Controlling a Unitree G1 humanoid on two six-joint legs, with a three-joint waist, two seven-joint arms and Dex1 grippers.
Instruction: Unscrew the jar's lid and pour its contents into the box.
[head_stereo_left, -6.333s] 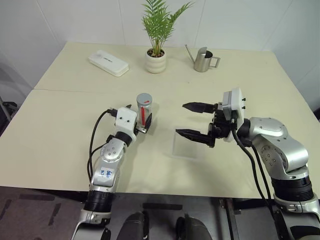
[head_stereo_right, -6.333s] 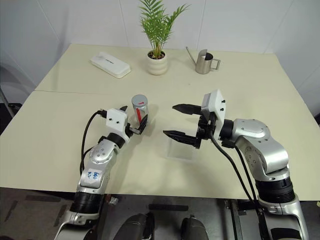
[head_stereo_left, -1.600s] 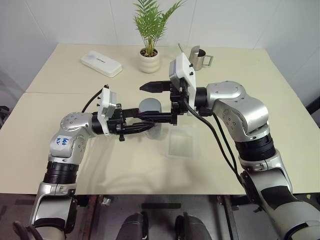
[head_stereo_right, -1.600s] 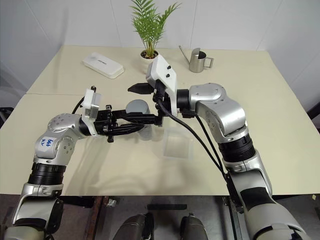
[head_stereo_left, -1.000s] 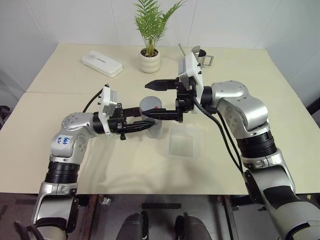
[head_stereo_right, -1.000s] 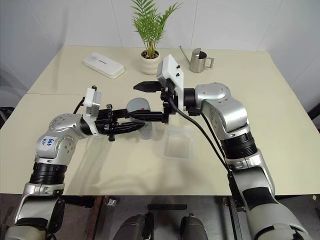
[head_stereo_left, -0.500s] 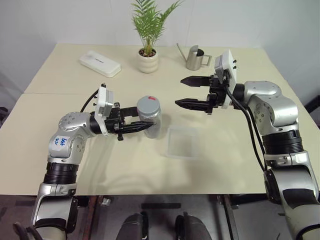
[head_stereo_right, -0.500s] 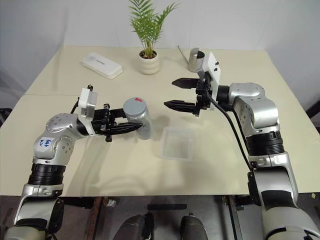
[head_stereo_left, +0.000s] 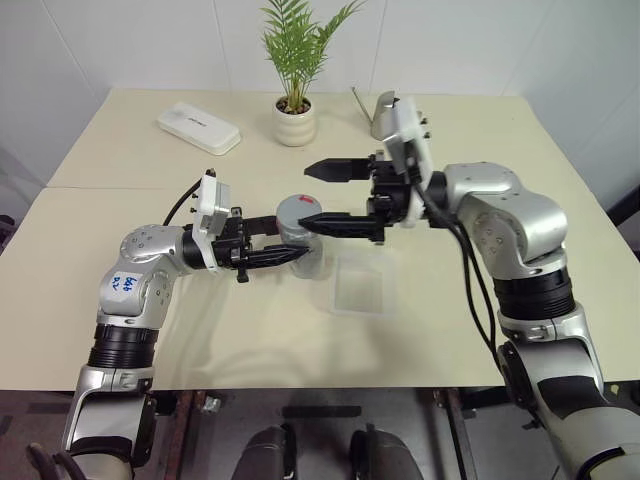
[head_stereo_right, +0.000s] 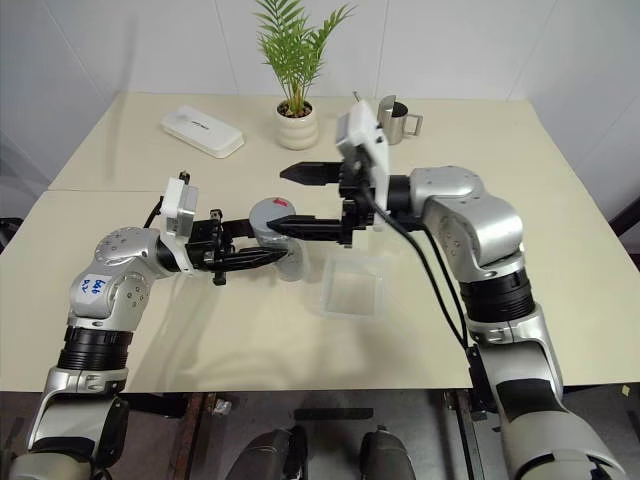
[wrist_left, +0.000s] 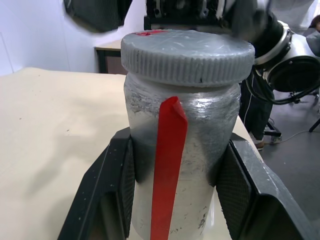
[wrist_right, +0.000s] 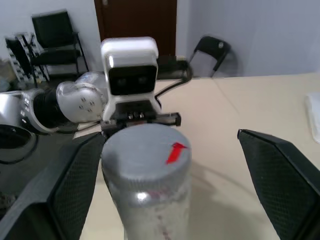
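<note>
The jar (head_stereo_left: 300, 236) stands upright above the table (head_stereo_left: 120, 230), its grey lid (wrist_left: 187, 52) screwed on and facing up, so its contents are hidden. The left gripper (head_stereo_left: 291, 243) is clamped around its body. The right gripper (head_stereo_left: 316, 195) straddles the lid with fingers spread wide, not touching. Just beside the jar, the clear box (head_stereo_left: 364, 283) lies empty on the table.

Overhead pair – close wrist views (jar (wrist_left: 180, 145))
</note>
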